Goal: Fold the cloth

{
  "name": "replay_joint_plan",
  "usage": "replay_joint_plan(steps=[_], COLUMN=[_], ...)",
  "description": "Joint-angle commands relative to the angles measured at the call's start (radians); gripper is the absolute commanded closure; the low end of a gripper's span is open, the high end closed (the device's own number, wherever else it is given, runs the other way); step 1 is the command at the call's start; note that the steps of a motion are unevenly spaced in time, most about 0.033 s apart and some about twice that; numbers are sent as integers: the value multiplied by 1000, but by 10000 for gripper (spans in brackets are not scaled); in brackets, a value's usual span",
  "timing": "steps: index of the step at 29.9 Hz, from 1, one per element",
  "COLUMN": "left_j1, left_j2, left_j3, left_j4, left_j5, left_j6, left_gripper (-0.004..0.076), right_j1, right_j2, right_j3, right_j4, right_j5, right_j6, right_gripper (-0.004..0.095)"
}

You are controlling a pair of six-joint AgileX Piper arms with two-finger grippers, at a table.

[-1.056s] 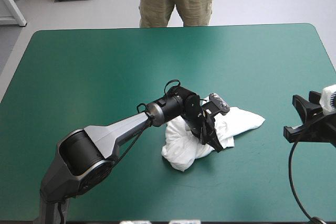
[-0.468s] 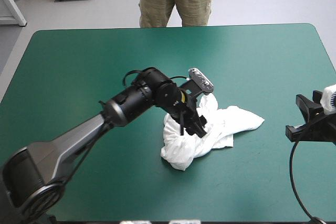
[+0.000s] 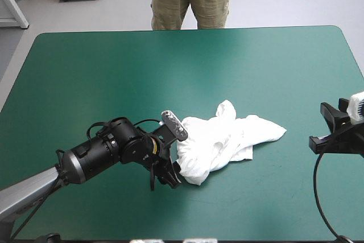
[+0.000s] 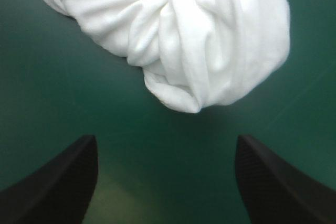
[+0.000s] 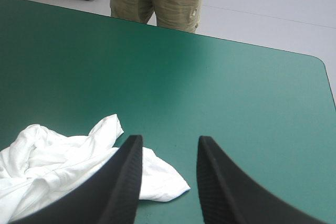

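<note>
Both grippers are released: the left gripper (image 4: 165, 140), black fingers (image 4: 58, 182) spread wide above the teal-green cover (image 4: 63, 103), has the crumpled white T-shirt (image 4: 210, 40) just ahead, untouched, while the right gripper (image 5: 170, 139) hangs well apart from that heap.

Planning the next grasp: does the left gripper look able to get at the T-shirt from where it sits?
Probably yes: the left gripper is open, the crumpled T-shirt lies just ahead of it, and only bare teal-green cover shows between them.
</note>
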Motion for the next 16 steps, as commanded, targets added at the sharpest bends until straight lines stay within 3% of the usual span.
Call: replay_joint_plan(steps=[1, 6, 16], left_j1=[0, 0, 0], left_j2=[-29, 24, 174], left_j3=[61, 77, 77], left_j4=[-4, -5, -19], left_j5=[-180, -262, -285], left_j6=[-20, -20, 0], left_gripper=[199, 199, 222], right_j1=[0, 0, 0], right_j2=[4, 4, 4], right_j3=[-29, -29, -29], right_j4=[-24, -21, -21], right_j5=[-74, -74, -74], right_j6=[-7, -5, -5], right_gripper=[574, 574, 574])
